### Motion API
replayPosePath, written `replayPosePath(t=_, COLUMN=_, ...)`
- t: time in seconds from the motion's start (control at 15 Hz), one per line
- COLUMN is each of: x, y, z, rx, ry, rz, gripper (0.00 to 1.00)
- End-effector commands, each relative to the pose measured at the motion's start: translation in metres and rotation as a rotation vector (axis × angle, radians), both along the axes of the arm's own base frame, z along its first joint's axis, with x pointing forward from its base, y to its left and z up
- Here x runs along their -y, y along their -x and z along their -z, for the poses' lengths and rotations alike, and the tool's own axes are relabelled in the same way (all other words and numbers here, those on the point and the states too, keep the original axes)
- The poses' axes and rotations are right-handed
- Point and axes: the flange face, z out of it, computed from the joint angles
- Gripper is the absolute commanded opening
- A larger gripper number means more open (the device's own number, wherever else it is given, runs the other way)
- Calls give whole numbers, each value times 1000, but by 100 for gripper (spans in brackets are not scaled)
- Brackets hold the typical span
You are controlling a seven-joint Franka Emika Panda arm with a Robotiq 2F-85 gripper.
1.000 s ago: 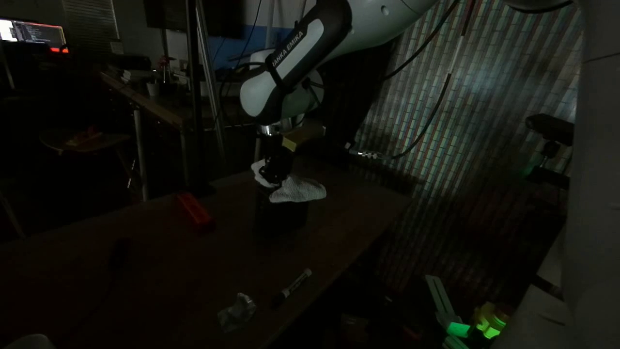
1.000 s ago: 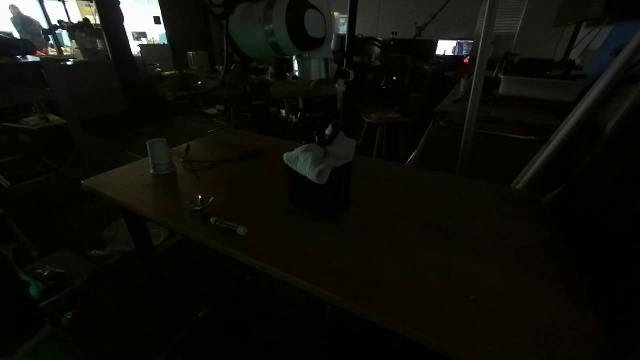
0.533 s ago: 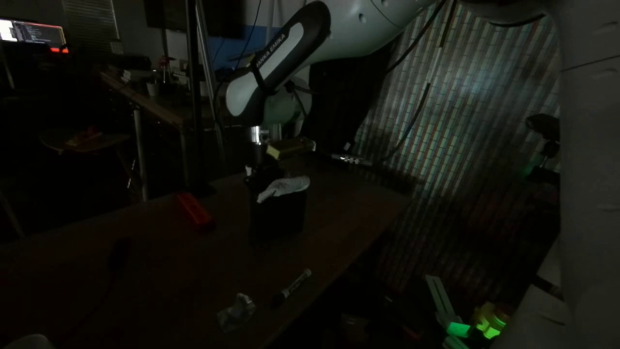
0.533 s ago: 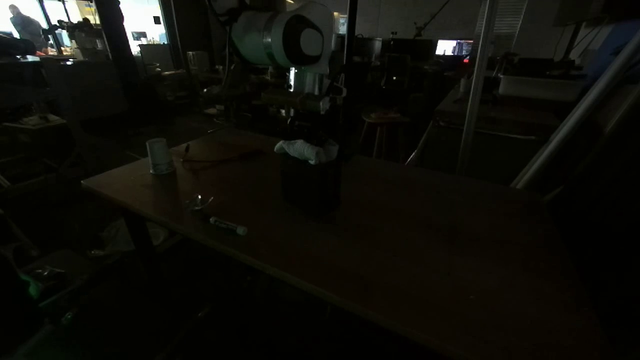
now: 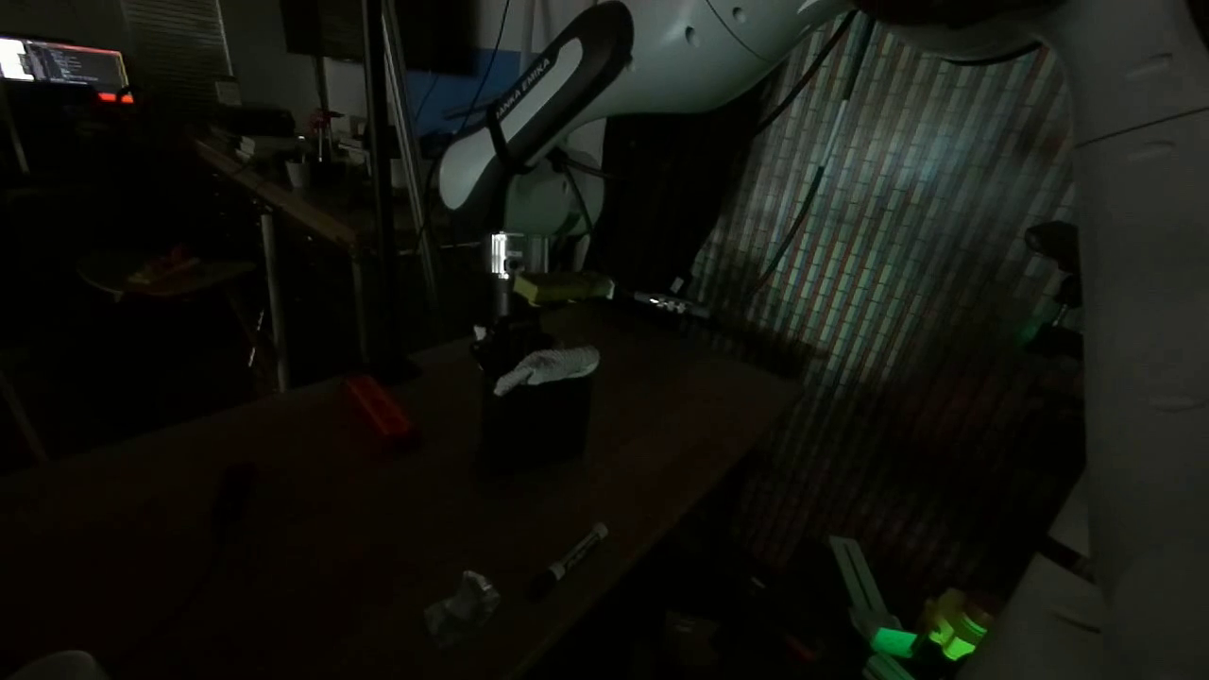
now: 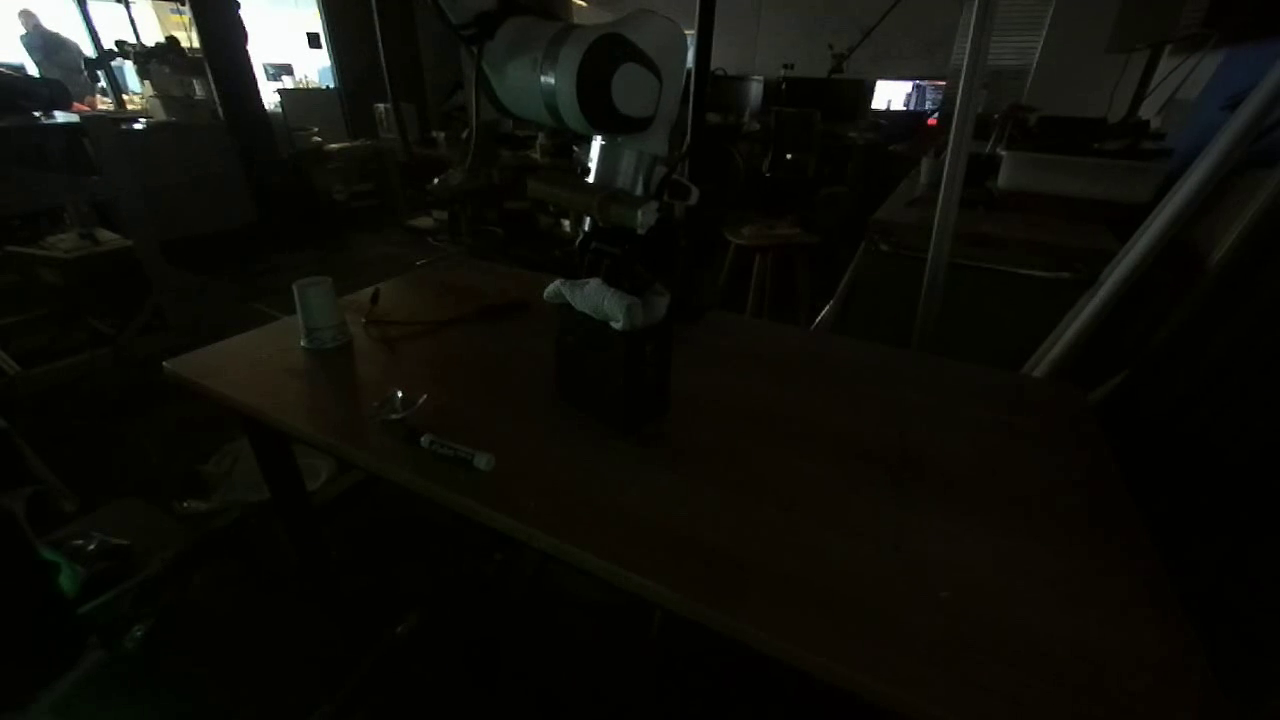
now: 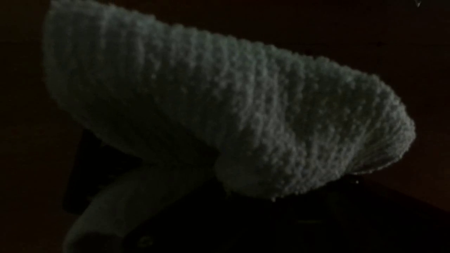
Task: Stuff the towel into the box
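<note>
A pale ribbed towel [image 5: 553, 367] lies bunched across the top of a black box [image 5: 536, 425], its folds lapping over the rim in both exterior views, while my dark gripper [image 5: 510, 351] points down at the mouth of the box, close by the cloth. How much of the towel sits inside I cannot tell, but my jaws are nearly shut, most likely clamped on it, the tips being lost in shadow. In the wrist view a broad, ribbed fold fills much of the middle, with a dimmer fold below it.

Along my arm [image 5: 567, 94] the lettering "ANKA EMIKA" can be read, the start of the first word cut off near a dark strap [image 5: 499, 142]. A marker [image 6: 457, 452] on the wooden table [image 6: 800, 480] bears print too small to make out, and a monitor [image 5: 66, 71] in the background shows lines equally illegible.

At my wrist a yellowish block [image 5: 564, 287] juts out above the towel, and my gripper blocks sight of one side of the box's opening. Well apart from the box lie the marker and a crumpled clear wrapper [image 5: 463, 607], near each other, both toward the table's edge; a red block [image 5: 380, 408] lies to one side of the box in an exterior view. A pale cup [image 6: 321, 313] stands toward a corner of the table, a dark cord [image 6: 450, 312] near it, with a round stool [image 6: 768, 237] and a white tub [image 6: 1085, 178] beyond and a brick-patterned backdrop [image 5: 878, 264] beside the table
</note>
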Motion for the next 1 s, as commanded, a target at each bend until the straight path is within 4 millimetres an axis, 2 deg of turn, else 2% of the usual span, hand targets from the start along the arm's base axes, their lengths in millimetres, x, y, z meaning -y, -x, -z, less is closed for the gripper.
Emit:
replayPosePath(t=0.0, x=4, y=-1, z=-11, rx=24, ry=2, rz=11, gripper=36)
replayPosePath(t=0.53, x=4, y=10, z=-116, rx=195, ry=140, rz=-65, gripper=95)
replayPosePath(t=0.6, x=3, y=11, z=-126, rx=209, ry=153, rz=-69, gripper=99)
replayPosePath(t=0.67, x=2, y=11, z=-133, rx=219, ry=163, rz=-72, gripper=60)
replayPosePath(t=0.73, x=1, y=12, z=-137, rx=224, ry=173, rz=-78, gripper=65)
replayPosePath(t=0.8, x=0, y=13, z=-140, rx=229, ry=183, rz=-75, gripper=64)
replayPosePath(t=0.93, x=-2, y=14, z=-138, rx=226, ry=204, rz=-62, gripper=51)
